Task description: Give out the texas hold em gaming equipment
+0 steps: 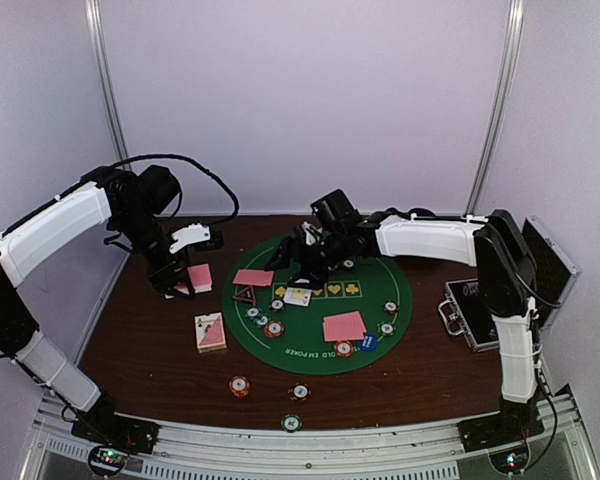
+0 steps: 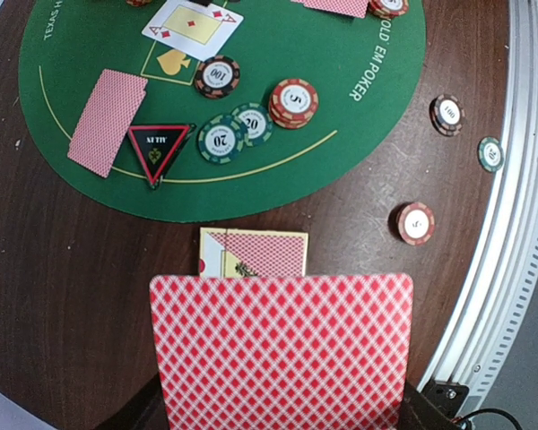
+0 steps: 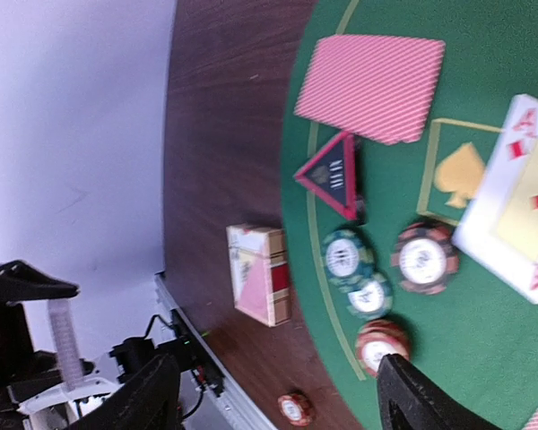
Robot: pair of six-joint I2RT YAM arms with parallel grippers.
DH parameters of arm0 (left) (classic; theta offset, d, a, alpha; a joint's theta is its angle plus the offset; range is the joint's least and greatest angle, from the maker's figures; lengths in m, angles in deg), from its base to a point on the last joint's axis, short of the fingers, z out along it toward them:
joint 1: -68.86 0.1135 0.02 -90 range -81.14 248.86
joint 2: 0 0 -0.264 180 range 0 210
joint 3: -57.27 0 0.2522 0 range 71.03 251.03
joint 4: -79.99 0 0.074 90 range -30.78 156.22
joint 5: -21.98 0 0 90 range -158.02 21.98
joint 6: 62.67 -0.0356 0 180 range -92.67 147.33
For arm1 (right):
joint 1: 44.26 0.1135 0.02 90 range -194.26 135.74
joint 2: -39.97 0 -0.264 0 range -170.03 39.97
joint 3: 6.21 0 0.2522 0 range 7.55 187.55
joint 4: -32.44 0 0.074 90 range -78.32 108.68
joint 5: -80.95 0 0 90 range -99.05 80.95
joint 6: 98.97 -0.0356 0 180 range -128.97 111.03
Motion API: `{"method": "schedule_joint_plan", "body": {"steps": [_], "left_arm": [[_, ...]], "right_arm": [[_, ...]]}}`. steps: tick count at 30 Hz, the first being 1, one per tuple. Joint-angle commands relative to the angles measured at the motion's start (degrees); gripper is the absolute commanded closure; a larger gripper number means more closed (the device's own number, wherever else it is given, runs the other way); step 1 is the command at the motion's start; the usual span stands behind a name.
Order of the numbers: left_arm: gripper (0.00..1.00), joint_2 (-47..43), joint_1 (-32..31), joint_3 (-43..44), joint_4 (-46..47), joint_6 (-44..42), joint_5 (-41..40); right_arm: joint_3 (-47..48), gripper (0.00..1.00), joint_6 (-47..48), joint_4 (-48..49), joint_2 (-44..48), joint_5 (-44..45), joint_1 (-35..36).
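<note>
The left gripper (image 1: 183,284) clamps a pink lattice-backed deck of cards above the table (image 1: 140,345), left of the mat (image 2: 251,193); its fingers hide behind it. The right gripper (image 3: 276,374) hangs spread and empty over chips (image 3: 421,260).

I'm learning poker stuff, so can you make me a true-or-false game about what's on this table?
1. The left fingers hold a pink-backed deck of cards. True.
2. The face-up card shows black clubs. False: it shows red diamonds.
3. Three chips lie off the green mat. True.
4. The right fingers squeeze a chip. False: they are open and hold nothing.
5. The triangle marker sits on bare wood. False: it sits on the green mat, near its edge.
</note>
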Motion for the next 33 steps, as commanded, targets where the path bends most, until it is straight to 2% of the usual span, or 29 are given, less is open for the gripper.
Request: {"method": "schedule_joint_plan", "body": {"steps": [1,6,11,33], "left_arm": [[1.00,-0.4,0.3,2.3,0.3,-0.1,1.7],[1.00,-0.1,0.3,2.7,0.3,-0.2,2.1],[1.00,0.0,0.3,2.7,0.4,0.0,2.5],[1.00,-0.1,0.3,3.0,0.4,0.0,3.9]], "right_arm": [[1.8,0.20,-8.2,9.9,1.3,-6.2,4.1],[1.2,0.20,-15.4,20.7,0.4,-9.6,7.0],[1.8,0.20,-18.9,26.4,-1.1,-11.2,8.5],[14.6,0.22,-24.9,30.7,-12.0,-14.1,12.6]]}}
